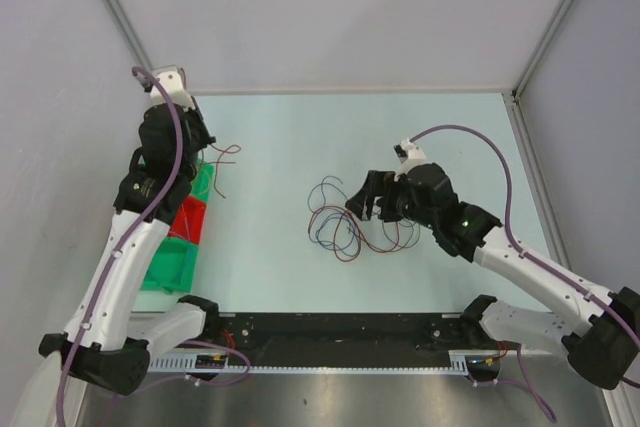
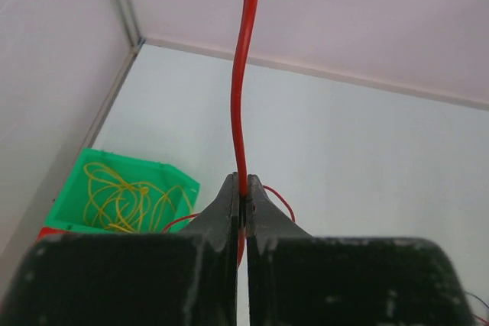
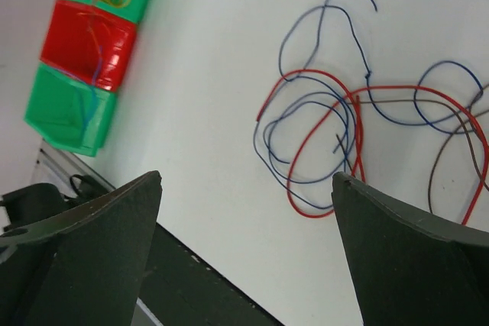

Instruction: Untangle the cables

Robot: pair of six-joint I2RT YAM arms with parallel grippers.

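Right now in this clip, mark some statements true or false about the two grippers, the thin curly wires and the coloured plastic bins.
1. The left gripper is shut on a thin red wire. True.
2. The right gripper is clamped on a blue wire. False: its jaws stand wide open and hold nothing, above the tangle of red, blue and brown wires on the table.
3. The green plastic bin seen from the left wrist holds yellow wires. True.
4. The tangled pile lies inside the red plastic bin. False: it lies on the pale table, apart from the bins.
5. In the top view the bins sit by the left arm. True.
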